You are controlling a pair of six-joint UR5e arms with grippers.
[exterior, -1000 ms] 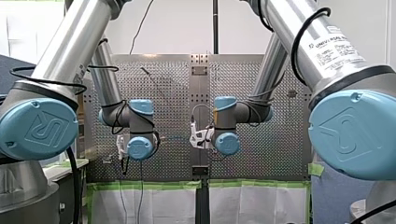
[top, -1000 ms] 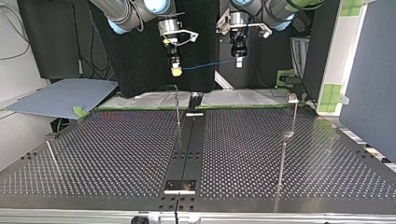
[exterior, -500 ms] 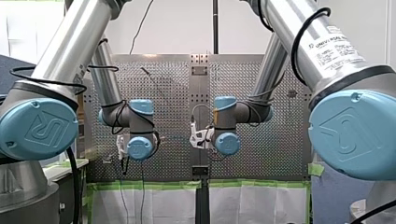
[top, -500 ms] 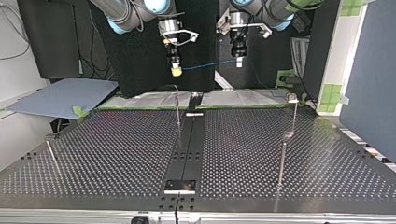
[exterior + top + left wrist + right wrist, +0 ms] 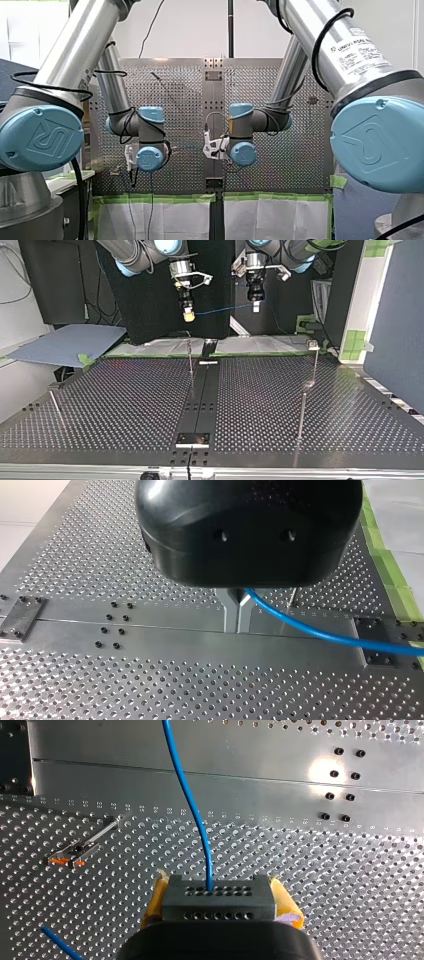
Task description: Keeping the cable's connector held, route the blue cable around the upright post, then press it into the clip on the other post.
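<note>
Blue cable: connector clamped in right tool, span pinched taut by left tool, twelve o'clock in top view, presumably for routing.

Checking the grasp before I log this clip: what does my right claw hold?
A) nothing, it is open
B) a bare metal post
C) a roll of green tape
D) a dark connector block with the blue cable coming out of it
D: in the right wrist view the dark connector block sits clamped between the yellow pads of my right claw, and the blue cable leaves its perforated face.
</note>
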